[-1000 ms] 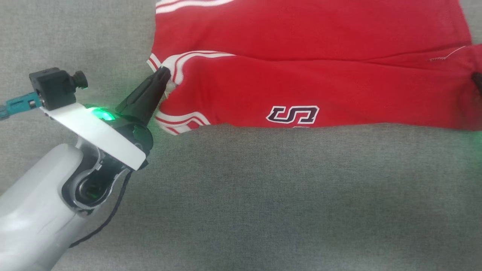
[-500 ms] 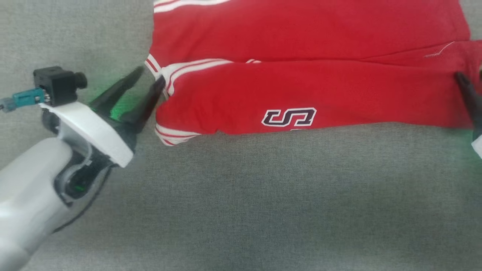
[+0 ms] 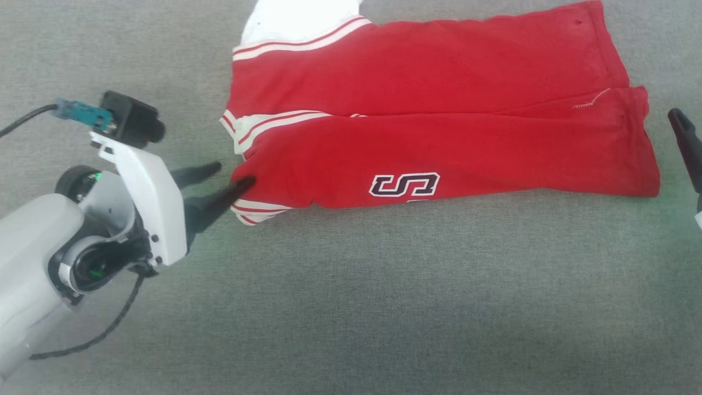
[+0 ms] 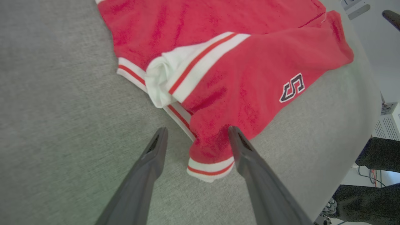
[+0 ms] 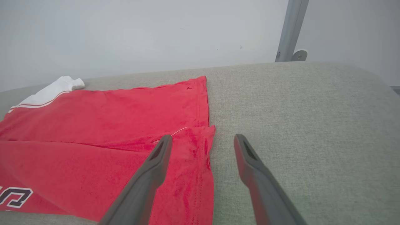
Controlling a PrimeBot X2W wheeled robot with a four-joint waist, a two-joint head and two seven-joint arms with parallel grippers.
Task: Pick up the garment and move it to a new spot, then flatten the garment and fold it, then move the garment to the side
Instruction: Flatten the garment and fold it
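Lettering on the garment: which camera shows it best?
The head view: the lettering sits near the middle, clear and close to level, on the garment, by its folded near edge. The left wrist view shows it smaller and tilted, toward the right. The right wrist view cuts it off at the lower left edge.

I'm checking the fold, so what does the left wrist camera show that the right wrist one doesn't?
Left wrist: open left gripper near the striped trim, a bunched white sleeve, a person's legs. Right wrist: open right gripper, the far white sleeve, a grey post. Both: the folded garment, its lettering, the grey surface.
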